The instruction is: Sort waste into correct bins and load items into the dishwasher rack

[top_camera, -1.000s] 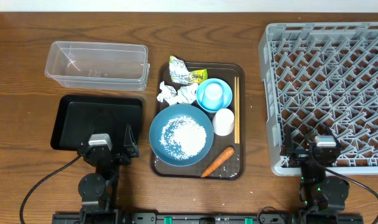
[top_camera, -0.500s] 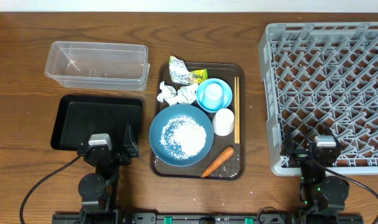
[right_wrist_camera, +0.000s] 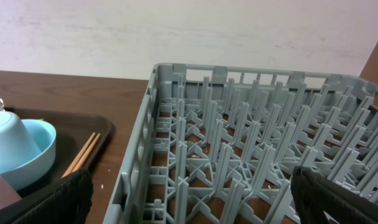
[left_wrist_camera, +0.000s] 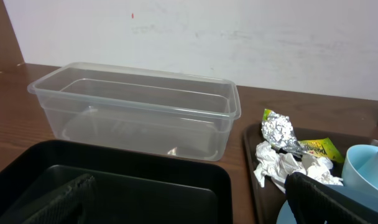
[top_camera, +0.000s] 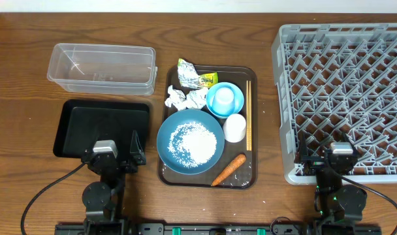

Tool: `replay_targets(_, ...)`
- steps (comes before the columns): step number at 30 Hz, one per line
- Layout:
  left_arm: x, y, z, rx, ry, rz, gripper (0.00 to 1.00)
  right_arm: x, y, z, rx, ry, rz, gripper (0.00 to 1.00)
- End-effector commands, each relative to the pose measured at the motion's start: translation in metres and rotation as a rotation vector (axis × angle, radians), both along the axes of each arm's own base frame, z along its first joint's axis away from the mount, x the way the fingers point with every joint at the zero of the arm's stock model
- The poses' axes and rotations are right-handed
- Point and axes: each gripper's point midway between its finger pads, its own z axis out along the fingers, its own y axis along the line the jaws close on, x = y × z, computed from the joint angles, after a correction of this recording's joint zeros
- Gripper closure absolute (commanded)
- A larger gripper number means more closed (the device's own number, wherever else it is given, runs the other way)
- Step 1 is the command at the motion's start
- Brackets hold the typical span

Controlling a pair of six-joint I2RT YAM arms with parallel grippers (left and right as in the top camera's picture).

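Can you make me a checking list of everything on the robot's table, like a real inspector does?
Surface: brown wooden table.
Job's things: blue dish with rice, light-blue bowl, white cup, chopsticks, carrot, crumpled paper and wrapper all sit on the brown tray. Clear tub and black tray look empty. Nothing is in the grey rack.
Clutter: nothing seen.
Grippers: left gripper open at the black tray's near edge; right gripper open at the rack's near edge; both hold nothing.
Cables: left cable and right cable, both black.
Surroundings: pale wall.
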Motion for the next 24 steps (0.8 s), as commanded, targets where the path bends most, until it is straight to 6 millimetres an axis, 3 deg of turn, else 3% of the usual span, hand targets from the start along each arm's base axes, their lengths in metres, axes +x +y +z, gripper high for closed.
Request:
replay_targets(1, -0.001, 0.002, -0.015, 0.02, 0.049, 0.009, 0.02, 0.0, 0.0, -0.001, 0.014, -0.001, 0.001, 0.01)
replay_targets(17, -0.001, -0.002, -0.014, -0.007, 0.042, -0.011, 0.02, 0.0, 0.0, -0.001, 0.014, -0.001, 0.001, 0.01)
replay_targets(22, -0.007, -0.052, -0.008, -0.396, 0.071, -0.26, 0.02, 0.0, 0.0, -0.001, 0.014, -0.001, 0.001, 0.01)
replay_targets(24, -0.01, -0.062, -0.007, -0.549, 0.104, -0.3, 0.02, 0.0, 0.0, -0.001, 0.014, -0.001, 0.001, 0.01)
